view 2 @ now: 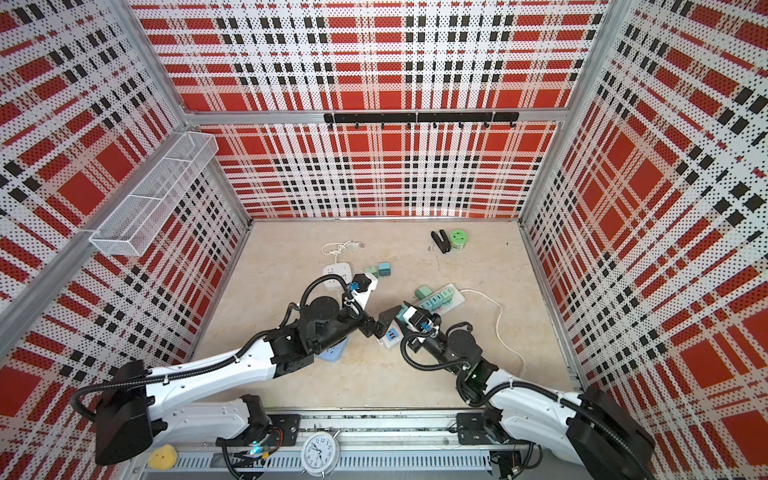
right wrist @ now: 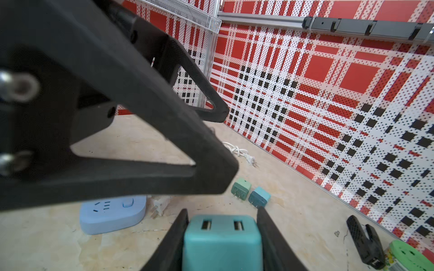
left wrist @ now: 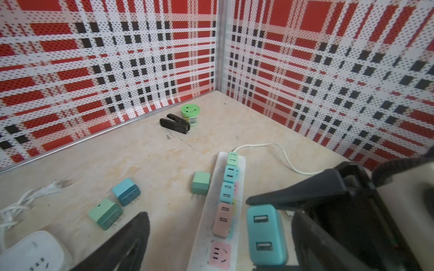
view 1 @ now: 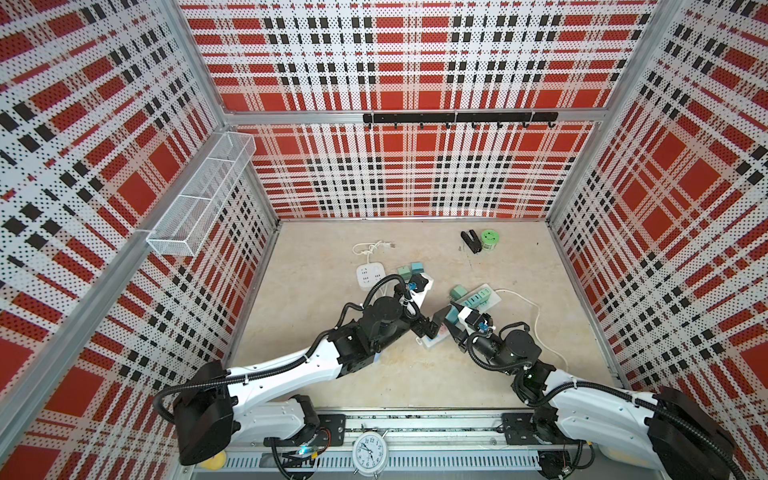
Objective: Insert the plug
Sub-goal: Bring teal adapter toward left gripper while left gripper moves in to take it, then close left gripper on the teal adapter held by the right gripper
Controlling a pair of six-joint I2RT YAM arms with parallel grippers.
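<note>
The right gripper (right wrist: pixel 222 213) is closed only as far as the teal plug (right wrist: pixel 222 241) allows. Its two black fingers (right wrist: pixel 171 241) press against opposite ends of the plug, which sits between them with both USB slots visible from the wrist. The prongs are hidden, so I cannot tell whether they reach the power strip (left wrist: pixel 205 225). In the left wrist view the held plug hangs just beside the strip's bare pink socket (left wrist: pixel 219 254), and next to that socket is the pink plug (left wrist: pixel 222 219), the last of four seated in a row. The left gripper (view 2: pixel 382 324) is wide open and holds nothing. In both top views it faces the right gripper tip to tip, near the held plug, though I cannot tell if they touch. From the right wrist, its triangular fingers (right wrist: pixel 141 180) are spread far apart just ahead of the plug. Beyond those fingers, farther ahead of the right gripper, lie a blue socket block (right wrist: pixel 112 213), a green plug (right wrist: pixel 240 191) and a blue plug (right wrist: pixel 259 197). A mint plug (left wrist: pixel 200 183) lies loose just beside the strip, on the side away from the right gripper.
</note>
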